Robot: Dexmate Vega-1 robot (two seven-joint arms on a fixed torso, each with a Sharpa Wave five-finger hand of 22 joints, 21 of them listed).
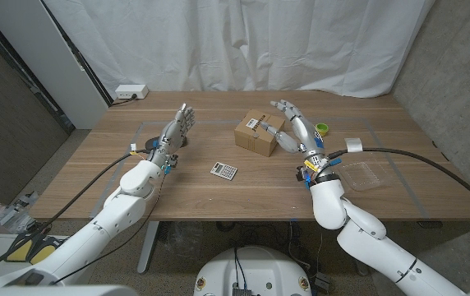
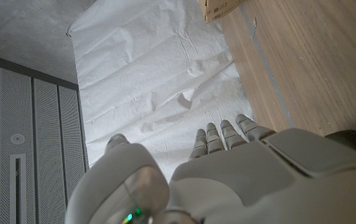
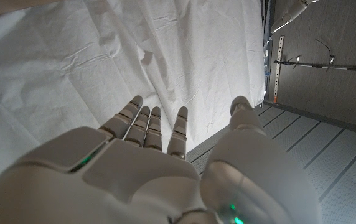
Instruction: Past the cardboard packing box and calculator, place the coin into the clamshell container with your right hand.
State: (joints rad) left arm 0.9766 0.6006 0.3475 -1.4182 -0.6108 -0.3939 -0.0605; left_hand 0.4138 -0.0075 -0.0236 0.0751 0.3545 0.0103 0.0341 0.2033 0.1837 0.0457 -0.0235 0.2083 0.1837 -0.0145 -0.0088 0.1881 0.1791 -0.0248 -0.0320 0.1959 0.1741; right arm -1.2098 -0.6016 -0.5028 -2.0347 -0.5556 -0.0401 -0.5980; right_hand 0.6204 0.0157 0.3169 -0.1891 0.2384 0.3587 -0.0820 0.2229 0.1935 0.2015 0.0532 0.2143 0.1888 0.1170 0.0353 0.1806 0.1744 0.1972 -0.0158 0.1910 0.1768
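Right now I'm holding the right robot hand [image 1: 291, 123] open and empty beside the cardboard packing box [image 1: 259, 131], with the clamshell container [image 1: 365, 175] lying nearer the worktop's [image 1: 218, 197] right edge; I'm not spotting the coin.

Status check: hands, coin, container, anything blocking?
Both hands open: left hand, right hand raised beside cardboard box. Coin not discernible. Clamshell container at table's right, unobstructed. Calculator mid-table.

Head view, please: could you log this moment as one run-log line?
right hand: open, raised beside cardboard box | left hand: open, idle | calculator: mid-table | clamshell container: right of right arm | coin: not discernible
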